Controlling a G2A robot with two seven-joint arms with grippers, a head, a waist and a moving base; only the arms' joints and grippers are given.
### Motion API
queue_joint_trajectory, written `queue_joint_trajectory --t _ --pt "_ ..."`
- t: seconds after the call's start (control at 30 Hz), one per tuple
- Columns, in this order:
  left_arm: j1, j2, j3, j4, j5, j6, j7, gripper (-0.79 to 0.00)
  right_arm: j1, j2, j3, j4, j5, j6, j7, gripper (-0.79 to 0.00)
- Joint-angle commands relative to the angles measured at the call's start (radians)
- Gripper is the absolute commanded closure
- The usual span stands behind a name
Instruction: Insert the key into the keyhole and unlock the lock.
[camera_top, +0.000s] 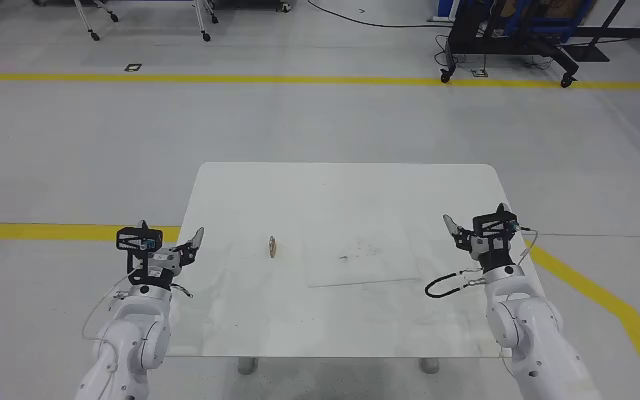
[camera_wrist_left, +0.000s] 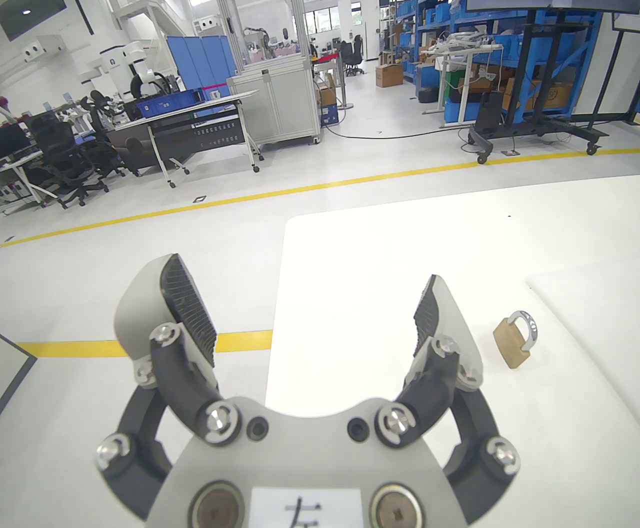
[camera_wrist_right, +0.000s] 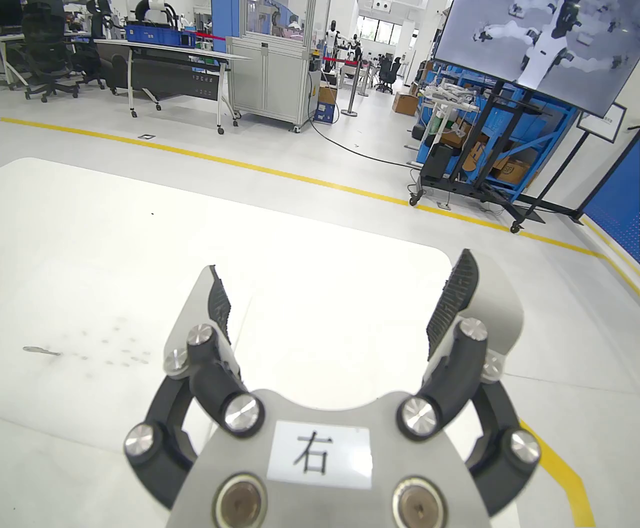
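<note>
The lock (camera_wrist_left: 512, 342) lay near the left edge of the counter (camera_top: 400, 200). The key (camera_wrist_right: 40, 350) lay flat nearer the middle, well apart from it. The left pincer (camera_wrist_left: 305, 295) and the right pincer (camera_wrist_right: 340, 285) were released and empty at opposite edges. The thin key probably called for a low pinch on its head, with the lock braced so its keyhole stayed exposed.

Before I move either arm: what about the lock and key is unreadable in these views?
- Keyhole of the rectangular brass padlock: no face turned to the left wrist view shows it; in the top view the lock is too small.
- Thin grey metal key on the white table: a sliver in the right wrist view, a speck in the top view; bow and blade ends are indistinguishable.
- Whether its silver shackle is latched: too small in the top view, though it looks closed in the left wrist view.
</note>
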Motion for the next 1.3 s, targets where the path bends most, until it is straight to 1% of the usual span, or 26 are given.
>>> queue_joint_trajectory --t 0.0,0.07,0.17,0.23,0.6,0.67,0.73,0.8,0.9,0.97,1.07,1.1,1.13,1.17,1.27 --pt "0.0 0.0 0.0 0.0 0.0 0.0 0.0 -0.785 0.002 0.0 -0.009 -0.006 -0.017 -0.01 -0.005 -0.785" --pt "0.0 0.0 0.0 0.0 0.0 0.0 0.0 -0.785 0.009 -0.001 -0.059 -0.019 -0.058 -0.061 -0.01 -0.785" --pt "0.0 0.0 0.0 0.0 0.0 0.0 0.0 -0.785 0.04 -0.004 -0.142 -0.007 -0.094 -0.14 0.027 -0.785" --pt "0.0 0.0 0.0 0.0 0.0 0.0 0.0 -0.785 0.068 -0.008 -0.179 0.021 -0.064 -0.187 0.052 -0.785" --pt "0.0 0.0 0.0 0.0 0.0 0.0 0.0 -0.785 0.074 -0.009 -0.18 0.028 -0.054 -0.189 0.057 -0.785" --pt "0.0 0.0 0.0 0.0 0.0 0.0 0.0 -0.785 0.085 -0.01 -0.203 0.034 -0.056 -0.222 0.058 -0.785" --pt "0.0 0.0 0.0 0.0 0.0 0.0 0.0 -0.785 0.134 -0.009 -0.256 0.055 -0.105 -0.325 0.078 -0.785" --pt "0.0 0.0 0.0 0.0 0.0 0.0 0.0 -0.785 0.192 -0.009 -0.305 0.117 -0.115 -0.464 0.068 -0.785" --pt "0.0 0.0 0.0 0.0 0.0 0.0 0.0 -0.785 0.29 -0.01 -0.345 0.242 -0.02 -0.698 0.025 -0.785" --pt "0.0 0.0 0.0 0.0 0.0 0.0 0.0 -0.785 0.359 -0.008 -0.371 0.315 -0.024 -0.831 0.018 -0.785" --pt "0.0 0.0 0.0 0.0 0.0 0.0 0.0 -0.785 0.453 -0.012 -0.424 0.414 -0.042 -0.973 -0.012 -0.785" --pt "0.0 0.0 0.0 0.0 0.0 0.0 0.0 -0.785 0.481 -0.014 -0.435 0.453 -0.056 -0.972 -0.019 -0.785" --pt "0.0 0.0 0.0 0.0 0.0 0.0 0.0 -0.785 0.506 -0.018 -0.451 0.486 -0.067 -0.97 -0.014 -0.379" --pt "0.0 0.0 0.0 0.0 0.0 0.0 0.0 -0.785 0.531 -0.021 -0.467 0.51 -0.078 -0.97 -0.011 -0.339" --pt "0.0 0.0 0.0 0.0 0.0 0.0 0.0 -0.785 0.594 -0.03 -0.511 0.572 -0.118 -0.965 0.012 -0.357"
